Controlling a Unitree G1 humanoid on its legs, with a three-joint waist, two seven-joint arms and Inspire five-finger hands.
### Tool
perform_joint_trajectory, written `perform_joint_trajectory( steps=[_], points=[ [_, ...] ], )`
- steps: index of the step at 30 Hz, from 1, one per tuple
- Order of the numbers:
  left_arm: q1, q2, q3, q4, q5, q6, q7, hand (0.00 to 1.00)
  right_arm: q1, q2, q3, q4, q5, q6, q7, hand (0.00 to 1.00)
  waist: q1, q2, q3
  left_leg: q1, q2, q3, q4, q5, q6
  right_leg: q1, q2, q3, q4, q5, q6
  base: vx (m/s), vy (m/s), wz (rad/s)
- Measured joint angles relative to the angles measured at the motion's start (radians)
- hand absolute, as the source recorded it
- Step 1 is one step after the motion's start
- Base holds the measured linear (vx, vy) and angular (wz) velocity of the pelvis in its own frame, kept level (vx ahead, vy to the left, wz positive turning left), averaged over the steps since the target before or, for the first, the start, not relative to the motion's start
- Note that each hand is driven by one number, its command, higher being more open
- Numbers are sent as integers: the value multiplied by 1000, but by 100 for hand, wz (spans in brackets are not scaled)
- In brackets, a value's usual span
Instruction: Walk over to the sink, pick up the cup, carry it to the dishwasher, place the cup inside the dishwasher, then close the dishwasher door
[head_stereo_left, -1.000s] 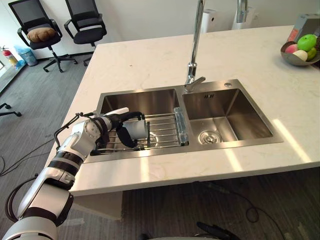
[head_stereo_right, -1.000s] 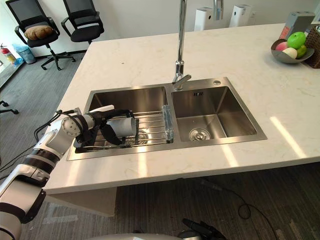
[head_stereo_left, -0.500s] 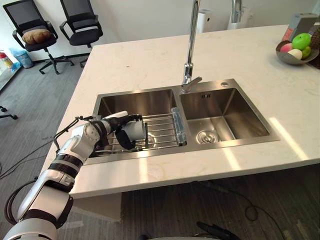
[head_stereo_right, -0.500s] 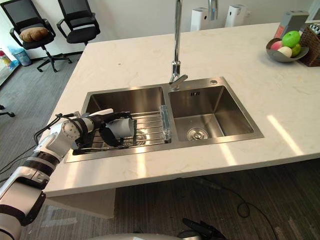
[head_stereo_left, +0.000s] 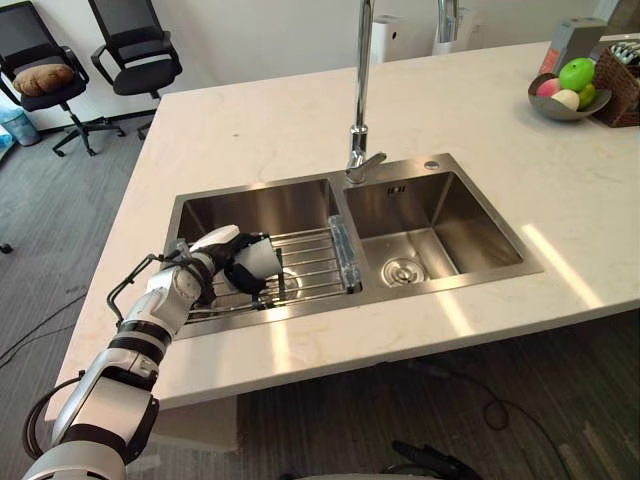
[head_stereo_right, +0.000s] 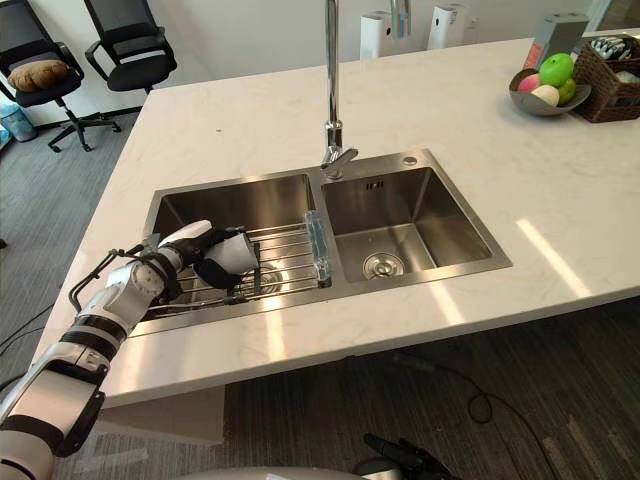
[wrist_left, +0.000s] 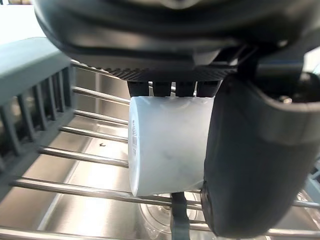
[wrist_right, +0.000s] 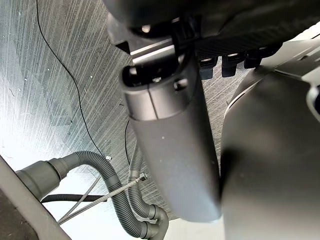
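The left hand (head_stereo_left: 232, 268) reaches into the left basin of the sink (head_stereo_left: 470, 215), its fingers and thumb wrapped round the white cup (head_stereo_left: 262, 259). The cup is on its side over the wire rack (head_stereo_left: 312, 262). The tall faucet (head_stereo_left: 358, 100) stands behind the divider, and a fruit bowl (head_stereo_left: 556, 108) sits far off on the tabletop (head_stereo_left: 260, 130). The right hand (wrist_right: 170, 150) hangs above grey floor and drain hoses (wrist_right: 115, 200); whether it is clenched I cannot tell.

left hand (wrist_left: 150, 40) | thumb and fingers curled round white cup (wrist_left: 165, 150) | cup lies sideways above wire rack (wrist_left: 75, 188) bars
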Motion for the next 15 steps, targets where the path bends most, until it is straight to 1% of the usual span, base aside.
perform_joint_trajectory(
  steps=[2,4,5,6,8,9,10,11,12,14,15],
  points=[
    [19,-3,2,5,1,-29,53,0,0,0,0,-1,0,0,0,100,-1,1,1,0,1,-2,0,0,0,3,1,-2,0,0,-1,0,0,0],
    [31,-3,9,6,1,-40,94,0,0,0,1,-3,2,-2,0,100,0,2,5,0,1,-6,0,0,0,3,1,-4,1,0,-1,-11,-5,3],
    [38,-3,19,5,-1,-56,121,0,2,1,1,-4,3,-4,0,100,2,2,8,0,0,-11,0,1,0,4,1,-8,1,-1,-1,-22,-9,8],
    [41,-3,23,2,-3,-62,129,0,3,1,1,-4,4,-6,0,100,4,1,9,-1,0,-14,0,1,0,5,0,-10,1,-1,-1,-14,-7,10],
    [92,-3,77,-67,-72,-95,168,0,9,1,1,-3,7,-14,-1,100,17,1,9,-4,-2,-24,0,1,1,5,-1,-18,4,-6,-1,3,-8,11],
    [109,-3,95,-99,-98,-105,169,0,13,1,1,-3,9,-18,-1,100,22,0,10,-7,-2,-30,0,2,1,5,-1,-22,5,-8,0,16,-17,24],
    [144,-8,138,-180,-154,-124,178,0,19,3,1,-2,21,-25,-1,100,28,-1,10,-15,-4,-47,0,4,2,5,-2,-39,8,-13,0,25,-25,34],
    [180,-16,190,-264,-256,-147,183,0,23,3,1,2,25,-34,-2,100,43,-2,11,-20,-4,-60,0,6,1,5,-2,-52,13,-18,-1,28,-26,34],
    [198,-28,223,-309,-301,-152,184,0,25,2,1,5,26,-38,-2,100,53,-3,12,-20,-4,-63,0,6,1,6,-2,-56,16,-21,-2,34,-27,27],
    [269,-98,364,-504,-519,-162,189,0,31,1,1,22,46,-51,-4,100,85,-5,12,-20,-4,-85,0,8,-2,13,-1,-75,29,-34,-6,34,-32,26],
    [288,-116,393,-553,-573,-167,191,0,31,1,1,26,48,-52,-6,100,89,-5,13,-20,-4,-94,0,9,-3,16,-1,-83,33,-37,-8,29,-58,35]
  ],
)
